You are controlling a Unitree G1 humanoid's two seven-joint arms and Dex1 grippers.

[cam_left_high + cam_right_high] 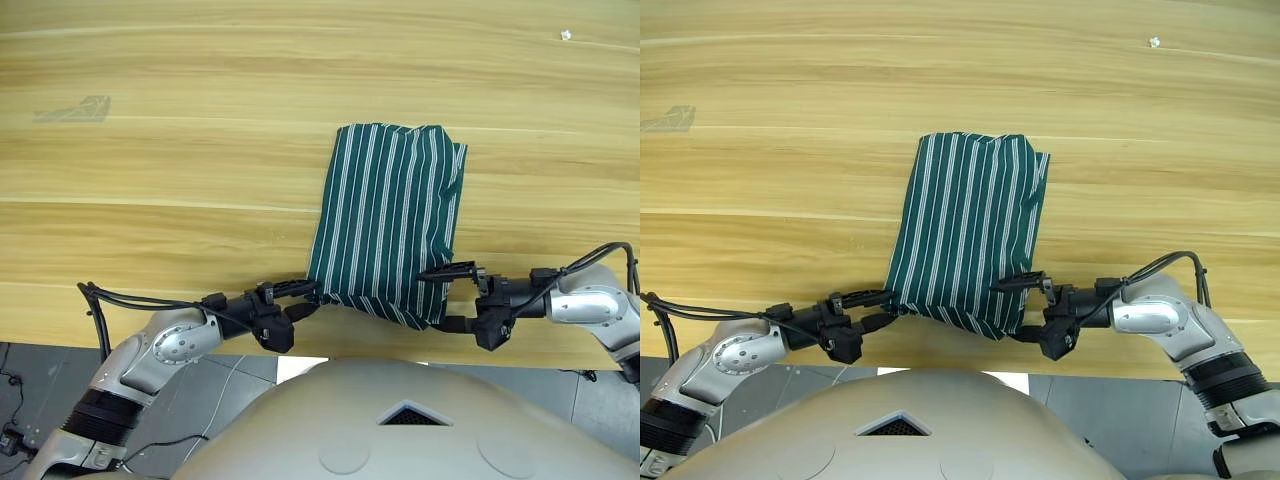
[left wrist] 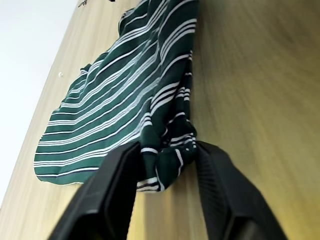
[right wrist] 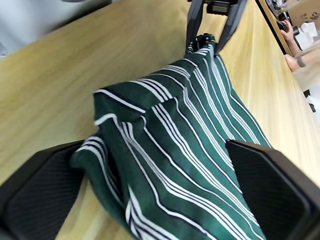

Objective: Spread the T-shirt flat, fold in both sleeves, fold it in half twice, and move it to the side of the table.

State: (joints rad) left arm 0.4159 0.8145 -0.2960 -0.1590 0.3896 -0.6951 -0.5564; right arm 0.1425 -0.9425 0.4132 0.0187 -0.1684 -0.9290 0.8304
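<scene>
Two tools: one stands at each near corner of the T-shirt (image 1: 385, 220).
T-shirt: green, white-striped, lying as a narrow band on the wooden counter (image 1: 180, 180); its near end stops just short of the near edge.
Left tool (image 1: 308, 297): pinching the bunched near-left corner.
Right tool (image 1: 435, 298): fingers spread, straddling the near-right corner.
Step in hand: probably the first half-fold, since the sleeves look tucked in.
Next move: the right tool should clamp, then both should let go of the hem close to the near edge.
</scene>
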